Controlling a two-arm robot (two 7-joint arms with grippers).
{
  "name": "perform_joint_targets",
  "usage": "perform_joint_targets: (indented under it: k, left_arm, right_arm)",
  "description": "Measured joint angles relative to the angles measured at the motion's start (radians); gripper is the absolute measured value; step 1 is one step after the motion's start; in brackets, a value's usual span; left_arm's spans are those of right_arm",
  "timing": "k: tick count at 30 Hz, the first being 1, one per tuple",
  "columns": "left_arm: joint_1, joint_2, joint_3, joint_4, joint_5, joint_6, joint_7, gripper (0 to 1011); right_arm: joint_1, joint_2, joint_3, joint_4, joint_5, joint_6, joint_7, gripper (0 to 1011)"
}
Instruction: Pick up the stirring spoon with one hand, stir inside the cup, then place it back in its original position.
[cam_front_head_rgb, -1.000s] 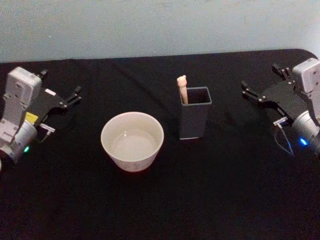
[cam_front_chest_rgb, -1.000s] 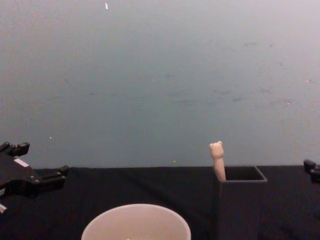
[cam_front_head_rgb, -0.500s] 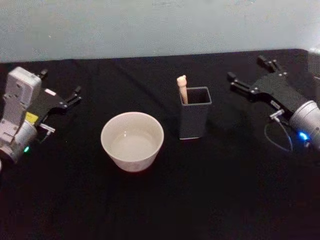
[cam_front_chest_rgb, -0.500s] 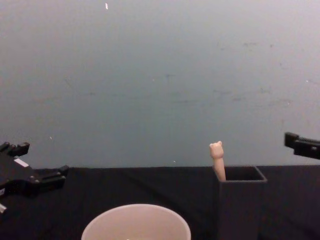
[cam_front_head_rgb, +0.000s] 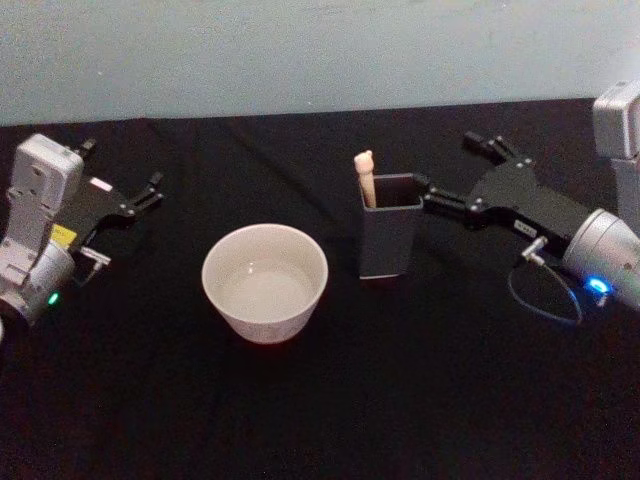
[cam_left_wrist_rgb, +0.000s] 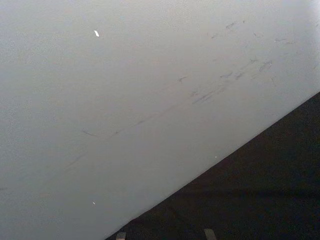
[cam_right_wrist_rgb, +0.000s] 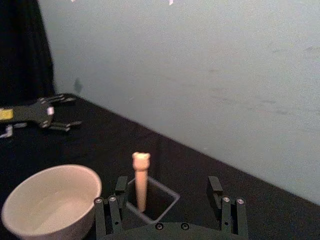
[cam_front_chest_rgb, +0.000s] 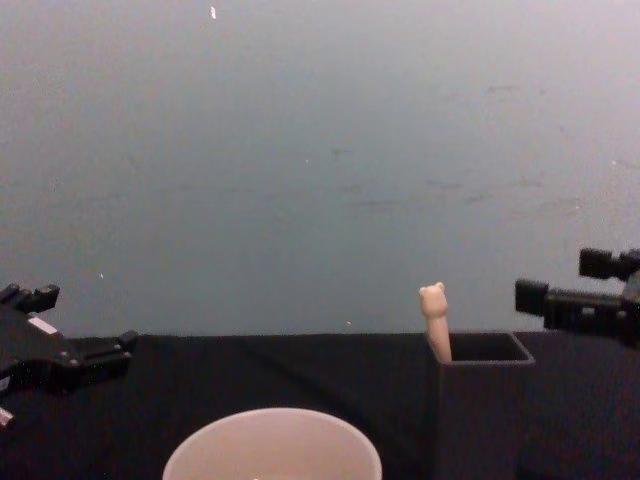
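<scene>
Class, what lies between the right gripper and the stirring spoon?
In the head view, only the open top of the dark holder: the stirring spoon stands at its left corner, and the open right gripper is beside its right edge.

The stirring spoon (cam_front_head_rgb: 365, 178) stands in the dark grey square holder (cam_front_head_rgb: 388, 245), at its back left corner, and leans a little. Only the pale beige handle with the tiny bear head shows above the rim; the shaft and the bowl are hidden inside. The holder is upright on the black table (cam_front_head_rgb: 320, 420), open at the top. The cup (cam_front_head_rgb: 250, 320) is wide, round and cream-white. It stands upright to the left of the holder, near it but not touching, and a little closer to the robot. The right gripper (cam_front_head_rgb: 448, 166), black on a silver wrist, points at the holder from the right with its fingers spread apart. One fingertip is just beside the holder's rim.
</scene>
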Motion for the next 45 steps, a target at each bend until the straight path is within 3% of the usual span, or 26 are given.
perform_joint_targets:
  k: [10,20,33,45]
  left_arm:
    - [0.000,0.000,0.000,0.000,0.000,0.000,0.000,1001]
    - [0.000,0.000,0.000,0.000,0.000,0.000,0.000,1001]
    - [0.000,0.000,0.000,0.000,0.000,0.000,0.000,1001]
    - [0.000,0.000,0.000,0.000,0.000,0.000,0.000,1001]
  right_arm:
    - [0.042,-0.013,-0.048,0.020,-0.054,0.068,0.057,1000]
    - [0.117,-0.087,-0.080,0.080,-0.094,0.133,0.053,1000]
    - [0.193,-0.155,-0.113,0.171,-0.137,0.150,0.056,1000]
    - [0.219,-0.181,-0.113,0.207,-0.148,0.150,0.065,1000]
